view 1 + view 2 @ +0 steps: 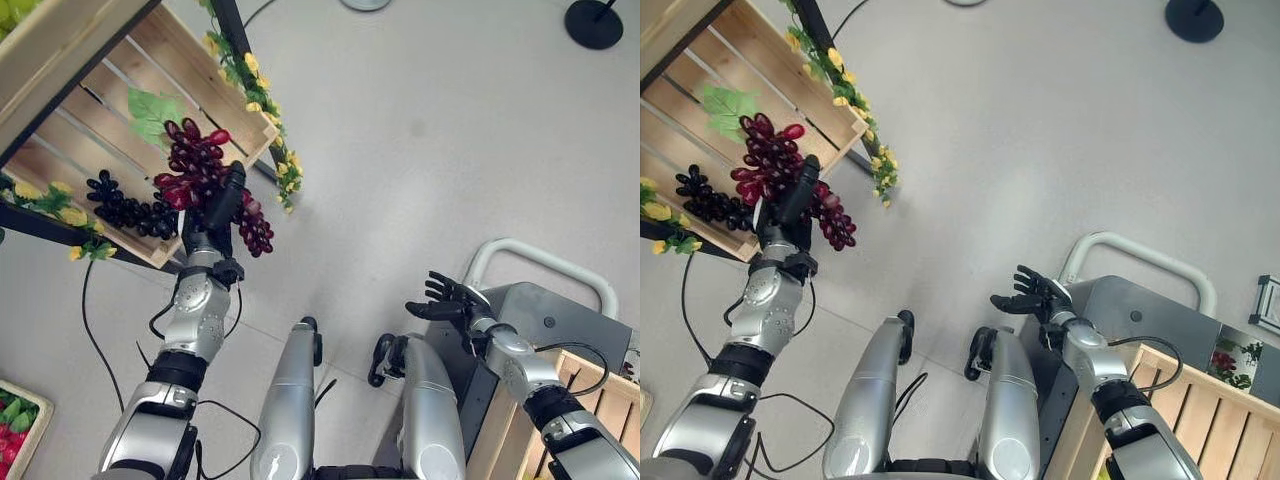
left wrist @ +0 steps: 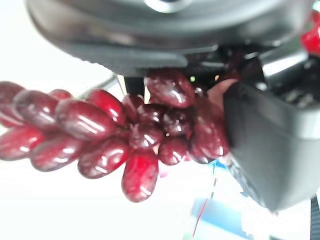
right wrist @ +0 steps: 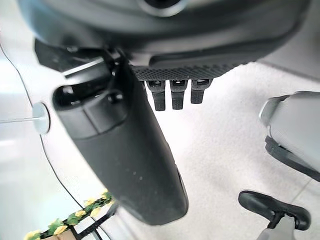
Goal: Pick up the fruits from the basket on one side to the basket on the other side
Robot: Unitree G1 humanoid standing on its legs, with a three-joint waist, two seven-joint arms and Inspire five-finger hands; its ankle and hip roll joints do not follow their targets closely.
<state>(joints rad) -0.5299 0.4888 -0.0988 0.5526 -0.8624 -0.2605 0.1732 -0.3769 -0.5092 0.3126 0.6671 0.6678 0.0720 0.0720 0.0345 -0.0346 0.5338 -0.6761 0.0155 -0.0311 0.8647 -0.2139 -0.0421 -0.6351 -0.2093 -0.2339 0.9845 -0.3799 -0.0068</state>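
The left hand (image 1: 222,212) is gripping a glossy red grape bunch (image 1: 198,168) just in front of the wooden crate (image 1: 190,75), its fingers partly buried among the berries; dark grapes (image 1: 128,208) are lying inside, while the right hand (image 1: 447,300) is hanging open beside a cut-off second crate (image 1: 580,400)

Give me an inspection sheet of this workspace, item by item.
Surface: grey floor.
Job's things: red grape bunch held in the left hand; dark grape bunch lying in the wooden crate on the robot's left; second wooden crate on a grey cart at its right.
Clutter: yellow flower garland along the left crate's edge.
Hands: left hand closed on the red bunch; right hand open, holding nothing.
Cables: black ones along both arms and on the floor.
Surroundings: black round stand base.
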